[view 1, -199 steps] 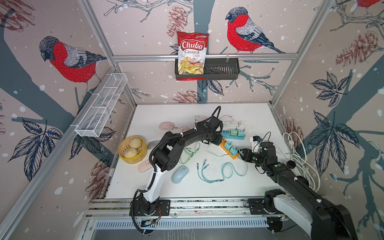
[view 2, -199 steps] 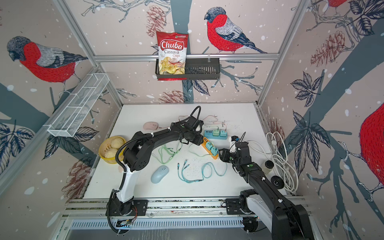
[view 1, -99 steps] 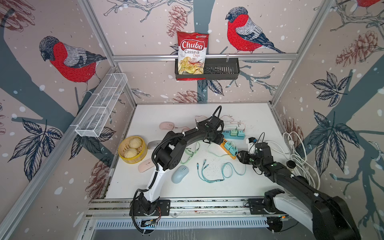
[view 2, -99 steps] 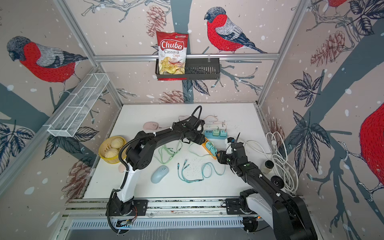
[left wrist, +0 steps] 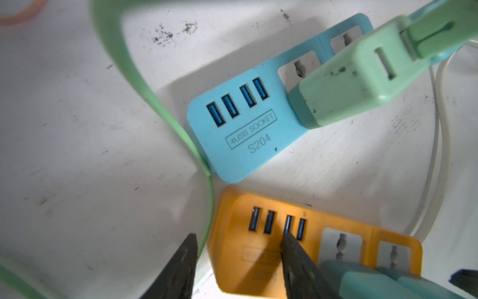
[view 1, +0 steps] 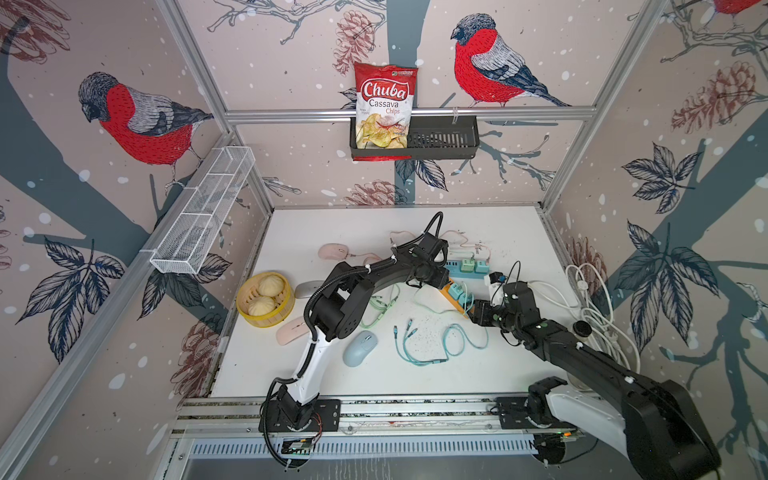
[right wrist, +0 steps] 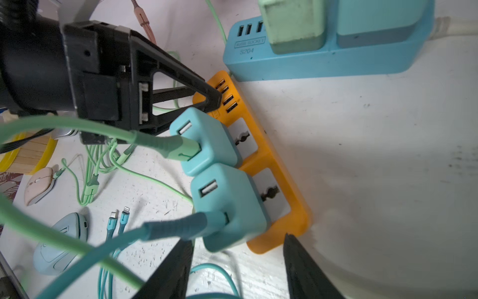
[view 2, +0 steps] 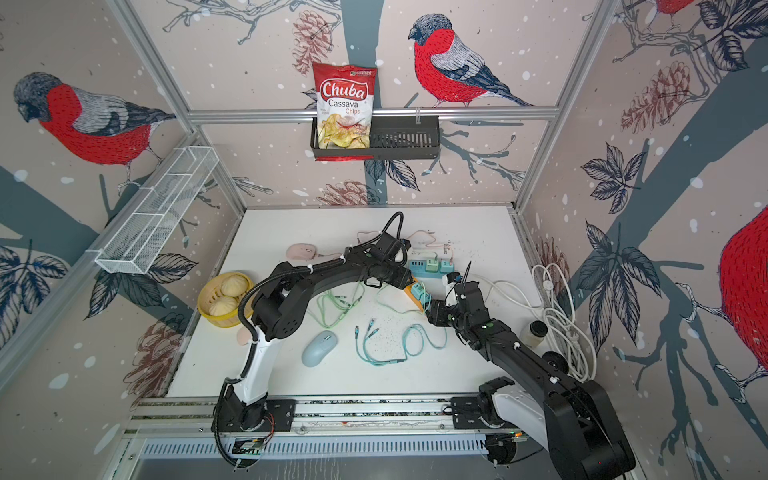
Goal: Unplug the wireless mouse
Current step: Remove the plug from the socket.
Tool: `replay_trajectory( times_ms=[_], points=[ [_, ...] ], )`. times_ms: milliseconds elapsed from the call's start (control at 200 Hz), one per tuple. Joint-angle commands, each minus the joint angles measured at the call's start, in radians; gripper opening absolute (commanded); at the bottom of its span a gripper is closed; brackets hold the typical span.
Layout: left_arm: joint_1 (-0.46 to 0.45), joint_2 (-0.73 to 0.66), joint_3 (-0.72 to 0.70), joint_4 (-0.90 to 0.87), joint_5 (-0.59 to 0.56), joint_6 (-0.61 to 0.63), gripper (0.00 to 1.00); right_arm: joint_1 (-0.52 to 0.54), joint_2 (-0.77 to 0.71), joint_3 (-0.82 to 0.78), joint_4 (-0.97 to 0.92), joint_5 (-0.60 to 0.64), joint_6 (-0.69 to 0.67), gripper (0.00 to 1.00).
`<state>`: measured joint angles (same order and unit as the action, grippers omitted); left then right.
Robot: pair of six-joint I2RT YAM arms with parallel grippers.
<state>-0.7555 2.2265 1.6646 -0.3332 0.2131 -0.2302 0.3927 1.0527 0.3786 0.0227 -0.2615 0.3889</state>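
left jaws parted over orange power strip [left wrist: 240, 259], seemingly empty, right jaws wide astride its end

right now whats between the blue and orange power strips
Bare table in the left wrist view; a green cable passes the corners of the blue strip and orange strip.

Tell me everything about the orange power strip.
The orange power strip is plastic, flat on the white table, just apart from the blue power strip. Its four blue USB ports look empty; two teal chargers with cables are plugged in beside grey sockets. The open left claw has one fingertip at the USB ports; the open right claw straddles the opposite end.
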Motion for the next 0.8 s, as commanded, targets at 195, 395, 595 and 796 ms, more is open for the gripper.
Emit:
replay_trajectory(
  times_ms=[195,395,595,796],
  points=[
    [-0.002,0.01,-0.016,-0.114,-0.043,0.015,0.53,0.008,0.055,0.038,0.028,0.075,-0.008,0.49],
    [-0.002,0.016,-0.02,-0.112,-0.039,0.015,0.53,0.019,0.101,0.072,0.04,0.095,-0.025,0.42],
    [-0.003,0.019,-0.021,-0.12,-0.053,0.014,0.52,0.04,0.163,0.116,0.046,0.125,-0.058,0.42],
    [-0.002,0.018,-0.038,-0.119,-0.064,0.007,0.52,0.046,0.127,0.147,0.017,0.123,-0.06,0.02]
  ],
)
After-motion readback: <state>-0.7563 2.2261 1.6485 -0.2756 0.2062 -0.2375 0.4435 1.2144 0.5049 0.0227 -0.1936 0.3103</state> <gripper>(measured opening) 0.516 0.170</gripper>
